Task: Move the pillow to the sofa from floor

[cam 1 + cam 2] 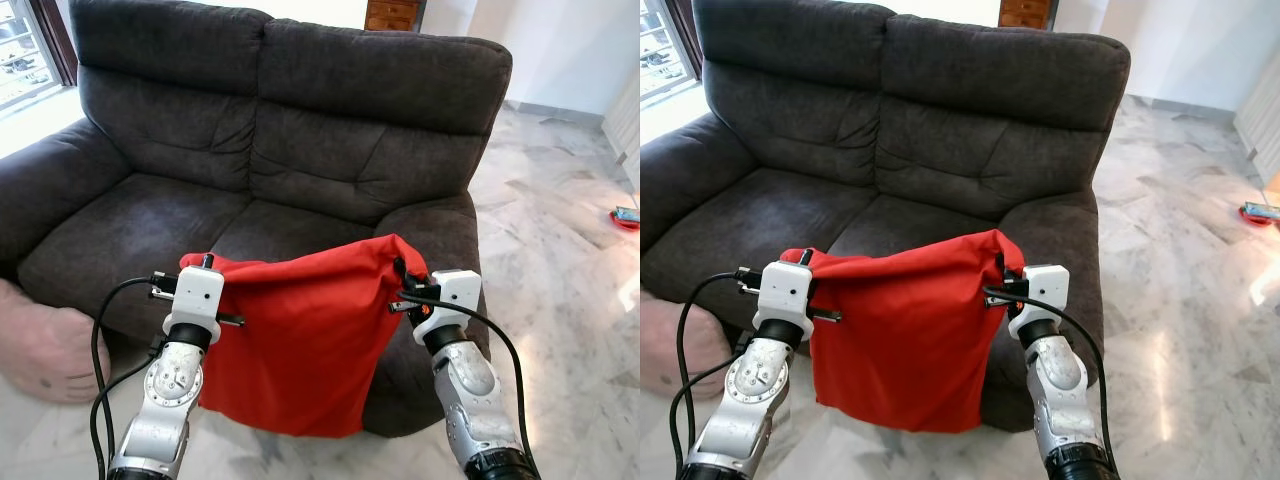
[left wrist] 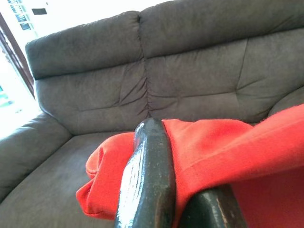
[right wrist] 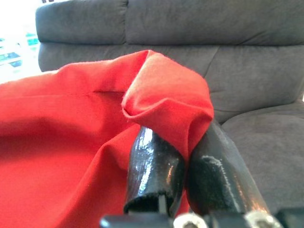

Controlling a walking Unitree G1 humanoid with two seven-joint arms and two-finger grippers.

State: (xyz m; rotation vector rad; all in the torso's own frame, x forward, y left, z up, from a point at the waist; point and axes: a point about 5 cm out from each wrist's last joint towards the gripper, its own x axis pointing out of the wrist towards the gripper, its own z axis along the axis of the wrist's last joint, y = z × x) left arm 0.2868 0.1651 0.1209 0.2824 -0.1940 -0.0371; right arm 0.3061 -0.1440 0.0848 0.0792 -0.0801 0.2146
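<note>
You are mid-carry: the left end effector (image 1: 205,262) and right end effector (image 1: 400,270) each pinch a top corner of the red pillow (image 1: 300,340), which hangs off the floor before the sofa (image 1: 300,130). Next, carry it forward over the seat, then release.

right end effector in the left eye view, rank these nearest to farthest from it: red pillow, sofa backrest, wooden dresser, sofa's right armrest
1. Red pillow: its top corner is pinched in the right end effector.
2. Sofa's right armrest: just behind and beside the end effector.
3. Sofa backrest: farther back, across the seat.
4. Wooden dresser: behind the sofa, farthest.
</note>
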